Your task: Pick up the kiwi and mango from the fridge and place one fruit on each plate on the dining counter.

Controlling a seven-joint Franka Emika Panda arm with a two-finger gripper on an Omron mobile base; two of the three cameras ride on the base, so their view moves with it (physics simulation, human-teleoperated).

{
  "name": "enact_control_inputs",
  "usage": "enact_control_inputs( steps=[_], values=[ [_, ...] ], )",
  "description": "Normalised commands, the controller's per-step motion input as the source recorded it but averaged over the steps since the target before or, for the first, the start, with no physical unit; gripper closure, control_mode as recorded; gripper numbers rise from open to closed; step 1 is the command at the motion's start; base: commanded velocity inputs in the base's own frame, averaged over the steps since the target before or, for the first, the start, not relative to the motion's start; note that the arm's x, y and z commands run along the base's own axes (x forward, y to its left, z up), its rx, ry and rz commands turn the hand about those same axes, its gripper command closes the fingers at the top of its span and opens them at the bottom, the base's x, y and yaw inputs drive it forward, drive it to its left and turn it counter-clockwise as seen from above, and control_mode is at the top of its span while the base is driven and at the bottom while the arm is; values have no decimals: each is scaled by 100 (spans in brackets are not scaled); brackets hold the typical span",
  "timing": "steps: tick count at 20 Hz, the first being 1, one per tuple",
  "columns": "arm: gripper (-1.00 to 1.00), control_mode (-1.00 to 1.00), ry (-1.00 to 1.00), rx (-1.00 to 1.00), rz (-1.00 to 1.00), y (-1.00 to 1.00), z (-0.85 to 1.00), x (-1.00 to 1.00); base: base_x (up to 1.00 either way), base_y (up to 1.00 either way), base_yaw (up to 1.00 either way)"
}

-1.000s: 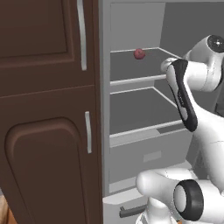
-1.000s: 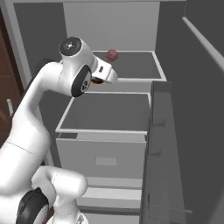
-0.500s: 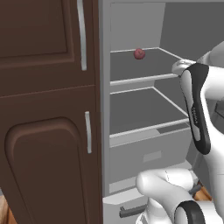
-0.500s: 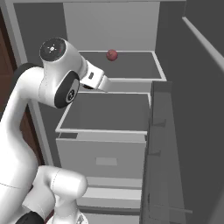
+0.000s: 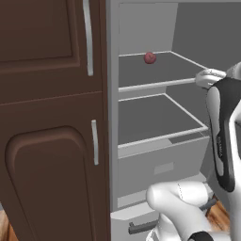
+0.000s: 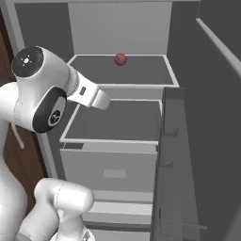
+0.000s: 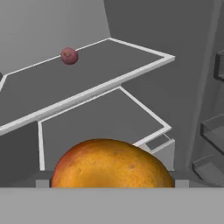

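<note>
The mango (image 7: 111,164), orange with a red blush, bulges up large at the bottom of the hand view, right in front of the camera. My gripper (image 7: 113,180) is shut on it, and the fruit hides the fingertips. Beyond it stands the open fridge (image 5: 162,143) with its pale flat shelves (image 7: 94,89) and bottom drawer (image 6: 110,172). My arm (image 6: 44,94) hangs in front of the fridge's opening. The kiwi, the plates and the dining counter are out of view.
A dull red-pink ball (image 5: 149,57) (image 6: 120,59) (image 7: 69,56) lies at the back of the upper shelf. A dark brown cabinet (image 5: 47,117) stands left of the fridge. The open fridge door (image 6: 167,155), with its bins (image 7: 212,131), juts out on the right.
My arm has drawn back from the upper shelf, out of the fridge and toward the base, with the elbow swinging closer to the cameras. The red-pink ball has not moved.
</note>
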Motion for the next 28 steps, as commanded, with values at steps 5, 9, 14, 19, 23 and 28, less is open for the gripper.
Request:
enact_control_inputs(
  steps=[5,9,14,19,23,28],
  values=[
    [100,100,0,0,0,0,0,0,-98,28,0],
    [100,100,0,0,0,0,0,0,-100,35,-1],
    [100,100,0,0,0,0,0,0,-100,35,-2],
    [100,100,0,0,0,0,0,0,-100,28,-3],
    [100,100,0,0,0,0,0,0,-100,22,-4],
    [100,100,0,0,0,0,0,0,-100,4,-7]
  ],
)
